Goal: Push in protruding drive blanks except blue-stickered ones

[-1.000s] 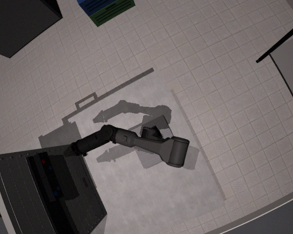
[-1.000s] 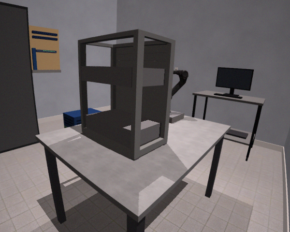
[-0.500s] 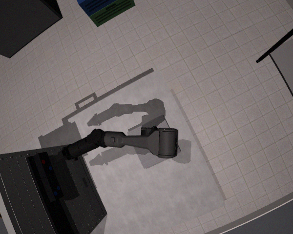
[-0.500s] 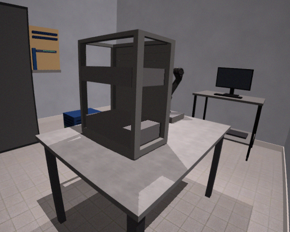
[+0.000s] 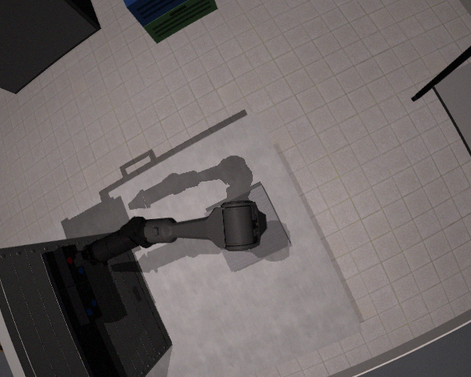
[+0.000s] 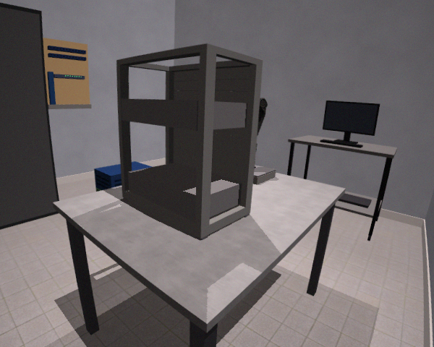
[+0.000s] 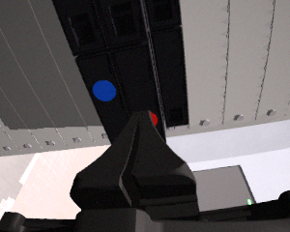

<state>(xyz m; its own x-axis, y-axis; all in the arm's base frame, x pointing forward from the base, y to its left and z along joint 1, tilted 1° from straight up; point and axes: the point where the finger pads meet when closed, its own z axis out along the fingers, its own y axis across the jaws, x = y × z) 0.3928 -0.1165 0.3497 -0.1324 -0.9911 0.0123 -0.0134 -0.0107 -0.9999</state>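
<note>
The rack (image 6: 189,138) stands on the grey table; from above its front face with the dark drive blanks (image 5: 79,283) shows at the lower left. In the wrist view the blanks form a dark column (image 7: 129,39). My gripper (image 7: 143,121) is shut and empty, its tip right at the red-sticker blank, partly covering the red dot. From above the gripper (image 5: 85,254) reaches the rack front near the red dot (image 5: 69,260).
The arm's base (image 5: 238,225) sits mid-table on a grey plate. A dark cabinet (image 5: 28,36) and a blue-green box (image 5: 170,14) stand on the floor beyond. A desk with a monitor (image 6: 350,117) is off to the side.
</note>
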